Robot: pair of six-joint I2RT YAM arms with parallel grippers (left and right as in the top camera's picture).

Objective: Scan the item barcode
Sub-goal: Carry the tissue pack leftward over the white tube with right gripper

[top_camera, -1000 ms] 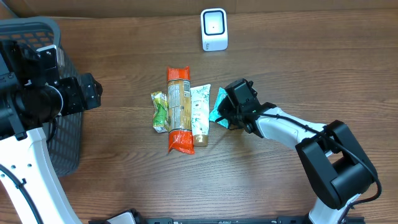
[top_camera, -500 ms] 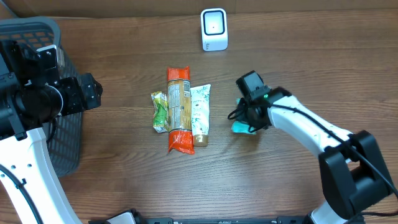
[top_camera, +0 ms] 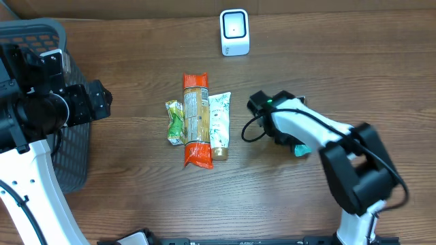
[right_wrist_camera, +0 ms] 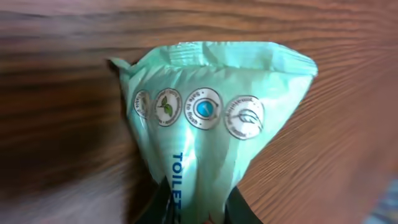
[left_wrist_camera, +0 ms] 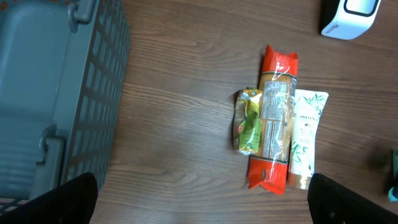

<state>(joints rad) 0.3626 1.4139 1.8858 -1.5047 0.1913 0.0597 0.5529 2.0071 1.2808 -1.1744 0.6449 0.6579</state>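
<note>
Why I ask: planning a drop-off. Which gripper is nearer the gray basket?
Left. The left gripper hangs open right beside the basket. The right gripper, shut on the teal packet, is far off on the opposite side.

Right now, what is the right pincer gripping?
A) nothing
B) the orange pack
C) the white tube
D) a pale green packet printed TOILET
D: the right wrist view shows the pale green packet pinched in the right pincer, while the orange pack and white tube lie on the table.
</note>
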